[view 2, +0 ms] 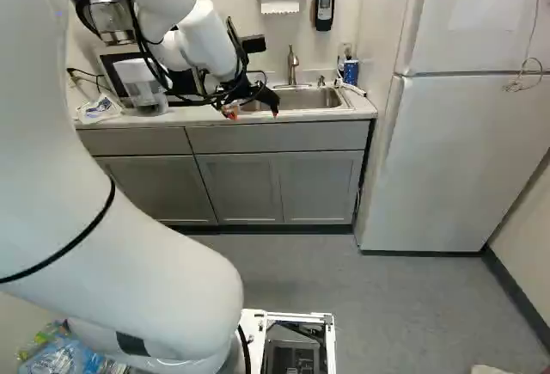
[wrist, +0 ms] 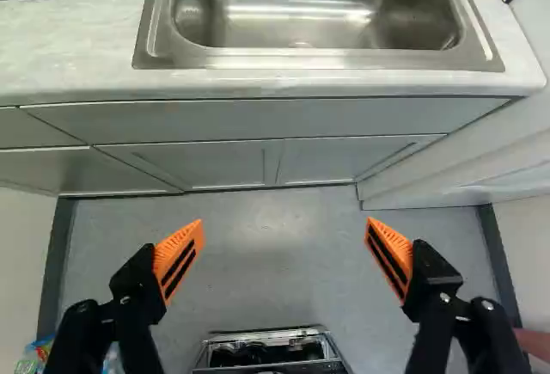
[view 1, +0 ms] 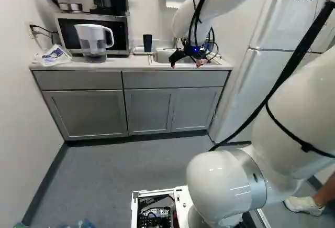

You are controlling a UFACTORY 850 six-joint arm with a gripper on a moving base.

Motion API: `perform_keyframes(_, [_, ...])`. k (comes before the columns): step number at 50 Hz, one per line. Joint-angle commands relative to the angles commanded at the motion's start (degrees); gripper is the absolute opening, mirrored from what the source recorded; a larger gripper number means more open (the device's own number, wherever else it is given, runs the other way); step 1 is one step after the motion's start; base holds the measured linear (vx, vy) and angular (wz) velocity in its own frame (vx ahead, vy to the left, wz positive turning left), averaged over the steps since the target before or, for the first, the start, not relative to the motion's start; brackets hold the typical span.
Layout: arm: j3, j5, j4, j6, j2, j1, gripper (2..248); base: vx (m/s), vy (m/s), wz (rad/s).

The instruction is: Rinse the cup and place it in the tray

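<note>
Base views ahead from behind arm (view 2: 129, 262), sharing sink (wrist: 318, 13), wrist view downward, seemingly nearer

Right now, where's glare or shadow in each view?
Wrist view: bright reflections streak the steel sink, plus a soft sheen on the floor. Left base view: thin highlights on my arm's rounded white housing. Right base view: lower fridge door fairly evenly lit, no hard shadow across it.

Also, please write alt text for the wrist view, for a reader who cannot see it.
The jaws stand wide open above a grey floor, nothing between them; ahead, a steel sink is set in a pale counter over grey cabinets.
</note>
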Motion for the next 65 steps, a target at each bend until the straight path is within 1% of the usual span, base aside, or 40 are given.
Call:
perform_keyframes(16, [2.97, 4.69, 0.91, -0.84, 0.54, -0.08, 247, 0.000, 0.000, 0.000])
perform_keyframes(33, [7.27, 11.47, 2.23, -2.06, 1.32, -0.20, 247, 0.000, 0.000, 0.000])
perform_keyframes(49, [12.45, 19.65, 3.82, -3.52, 2.27, -0.34, 247, 0.000, 0.000, 0.000])
perform_keyframes(65, [18.62, 29.38, 5.71, -5.27, 3.39, -0.50, 247, 0.000, 0.000, 0.000])
